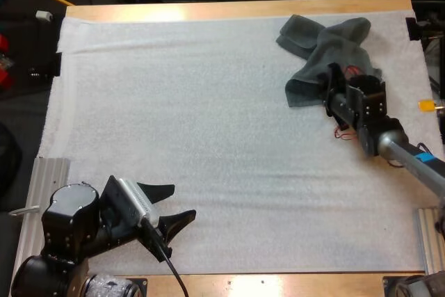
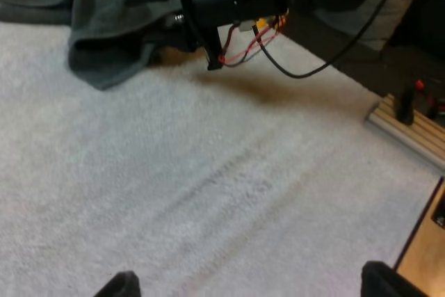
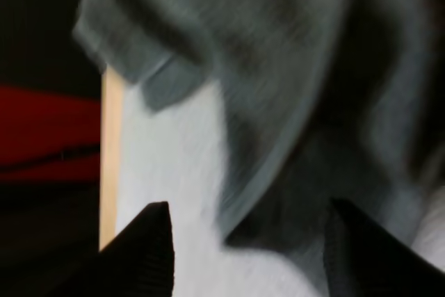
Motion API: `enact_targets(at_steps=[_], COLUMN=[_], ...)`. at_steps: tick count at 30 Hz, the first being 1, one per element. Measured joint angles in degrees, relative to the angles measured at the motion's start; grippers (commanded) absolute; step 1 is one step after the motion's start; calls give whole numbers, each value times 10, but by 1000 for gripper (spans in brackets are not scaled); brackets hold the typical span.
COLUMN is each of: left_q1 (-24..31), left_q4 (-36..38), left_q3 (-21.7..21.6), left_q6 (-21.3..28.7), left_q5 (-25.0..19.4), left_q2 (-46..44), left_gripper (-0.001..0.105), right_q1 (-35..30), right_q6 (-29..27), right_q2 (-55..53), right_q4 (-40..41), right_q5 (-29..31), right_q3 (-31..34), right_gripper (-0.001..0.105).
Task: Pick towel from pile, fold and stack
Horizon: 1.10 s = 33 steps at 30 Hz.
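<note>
**Table**: wooden, bearing a white mat that covers nearly all of its top. The mat gives a soft, level field for folding. Most of it lies bare, so there is room to spread a cloth in the middle. No folded stack is seen on it.

**Towel**: dark grey-green, crumpled in a loose heap at the mat's far right corner. One lobe reaches toward the table's far edge and a doubled flap lies nearer the arms. It rests on the mat, not lifted.

**Right gripper**: set at the near flap of the towel. In the right wrist view its two fingers stand wide apart, with a fold of the towel between them and mat beneath; nothing is pinched. The placement suggests the picking step, since straddling an edge fold lets closing take few layers. The task appears to be at its start. The risk is that a grab on the doubled flap may lift the towel bunched.

**Left gripper**: at the near left of the mat, well apart from the towel, its claw wide over bare mat. It is probably parked clear of the other arm, ready to take a second corner.
</note>
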Motion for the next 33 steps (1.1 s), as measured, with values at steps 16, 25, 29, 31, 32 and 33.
enact_targets(at_steps=[16,25,29,31,32,33], left_q1=[0,0,0,0,0,0], left_q4=[1,1,1,1,1,1], left_q3=[0,0,0,0,0,0], left_q6=[-9,-11,-11,-11,-11,-11], left_q5=[18,26,26,26,26,26], left_q2=[0,0,0,0,0,0], left_gripper=[62,62,62,62,62,62], right_q1=[-13,-14,-15,-15,-15,-15], right_q6=[12,-43,-157,-220,-254,-286], right_q2=[98,100,88,69,57,44], right_q4=[-45,-45,-44,-43,-43,-43], right_q5=[12,-39,-87,-119,-135,-150], right_q3=[-90,-91,-91,-91,-91,-91], right_gripper=[36,0,0,0,0,0])
